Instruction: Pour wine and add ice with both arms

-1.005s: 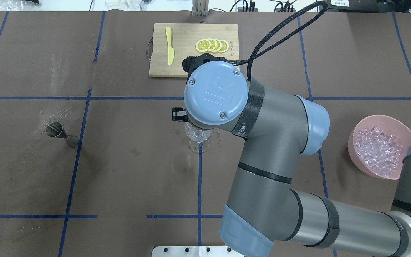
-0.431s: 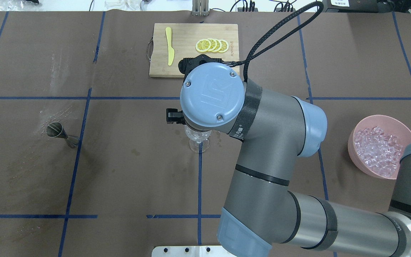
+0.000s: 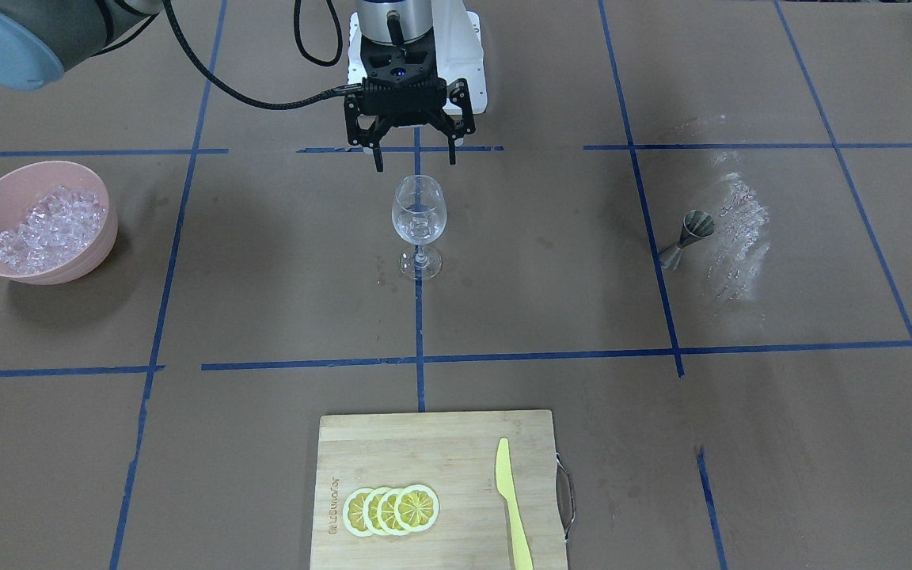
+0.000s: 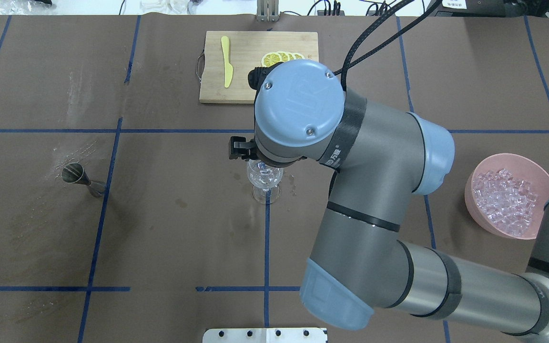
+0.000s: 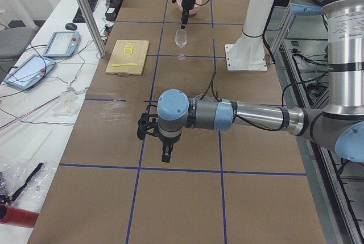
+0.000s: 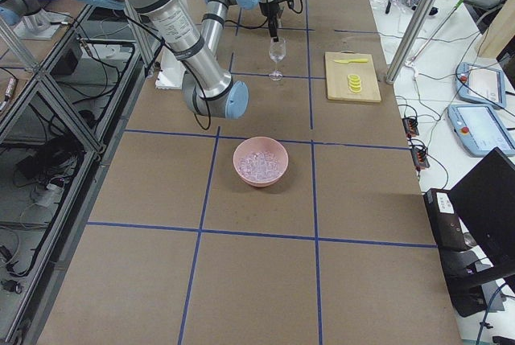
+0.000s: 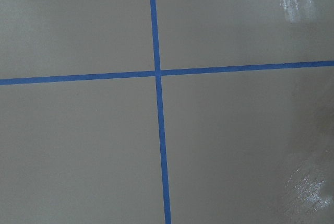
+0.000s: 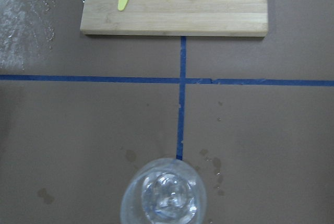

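A clear wine glass [image 3: 418, 218] stands upright at the table's centre with a few pieces of ice in its bowl, and it also shows in the right wrist view [image 8: 163, 198]. My right gripper [image 3: 414, 165] hangs just above its rim, open, with nothing between the fingers. In the overhead view the right arm's wrist [image 4: 298, 109] covers most of that gripper. The heap of ice [image 4: 505, 200] fills a pink bowl [image 4: 470, 190] at the right. My left gripper [image 5: 165, 153] hovers over bare table far to the left; I cannot tell whether it is open or shut. No wine is in view.
A wooden cutting board [image 4: 255, 90] at the far side carries lemon slices [image 4: 274, 58] and a yellow knife [image 4: 227, 66]. A steel jigger [image 4: 81, 178] stands on the left, beside whitish smears on the brown cover. Blue tape lines cross the table.
The right arm's wrist has shifted away from the robot and slightly right above the glass. The glass, bowl and jigger have not moved.
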